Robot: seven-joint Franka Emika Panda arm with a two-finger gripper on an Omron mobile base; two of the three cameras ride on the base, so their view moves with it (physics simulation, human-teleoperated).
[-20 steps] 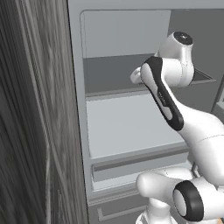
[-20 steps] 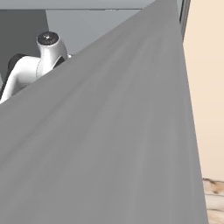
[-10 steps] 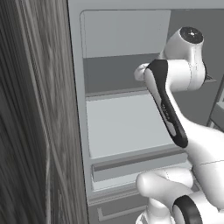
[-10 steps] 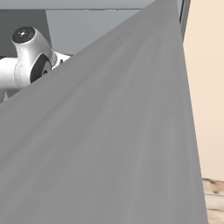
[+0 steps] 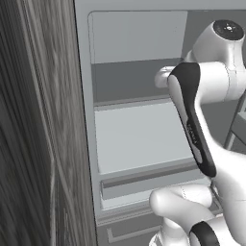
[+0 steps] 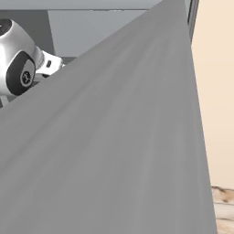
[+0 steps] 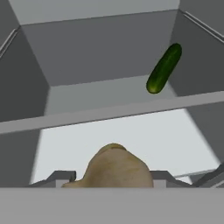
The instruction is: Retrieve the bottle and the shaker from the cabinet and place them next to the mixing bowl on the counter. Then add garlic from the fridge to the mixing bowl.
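Step in hand: the garlic (image 7: 116, 168) is judged to be under retrieval from the fridge (image 5: 139, 144); delivery to the mixing bowl is not yet done.
Garlic position: in the hand view, a tan rounded lump is seen low in the frame, between the two grey finger bodies, above a pale fridge shelf (image 7: 131, 140).
Gripper state: the gripper (image 7: 114, 179) is seen with its jaws part-way apart and the garlic seated between them; the jaws appear clamped on the garlic, although the contact faces are hidden behind the lump.
Arm position: in the left base view, the arm (image 5: 192, 125) is seen reaching into the open fridge at upper-shelf level.
Nearby item: a green cucumber (image 7: 164, 68) is seen further back, well apart from the garlic.
Obstruction: the fridge door (image 6: 114, 151) covers most of the right base view.
Recommended handling: jaw pressure should be held steady, as a rounded lump is judged liable to roll out.
Recommended path: a straight withdrawal is advised, with the shelf edge and door avoided.
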